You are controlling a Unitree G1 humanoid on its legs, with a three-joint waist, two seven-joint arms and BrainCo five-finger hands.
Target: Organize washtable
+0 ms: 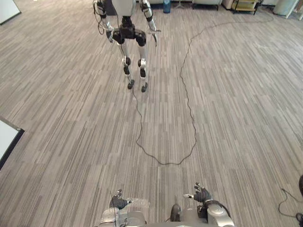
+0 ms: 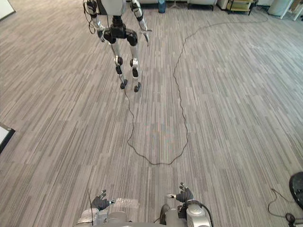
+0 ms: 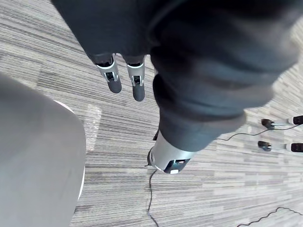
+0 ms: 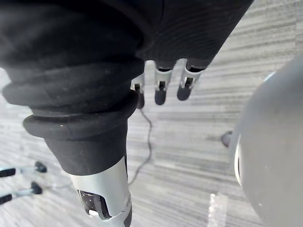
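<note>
Both of my hands hang low at my sides over a grey striped carpet floor point(image 1: 71, 118). My left hand point(image 1: 118, 202) has relaxed fingers and holds nothing. In the left wrist view its straight fingers point(image 3: 125, 82) and thumb point(image 3: 168, 158) point down at the carpet. My right hand point(image 1: 202, 194) is open too, with its fingers spread. The right wrist view has its fingers point(image 4: 161, 92) in a row and the thumb point(image 4: 102, 201) apart, with nothing between them.
Another humanoid robot point(image 1: 129, 38) stands a few steps ahead, slightly to the left. A long black cable point(image 1: 188, 99) runs from it across the floor in a loop. A white board point(image 1: 7, 139) lies at the left edge. Furniture point(image 1: 246, 4) stands far back on the right.
</note>
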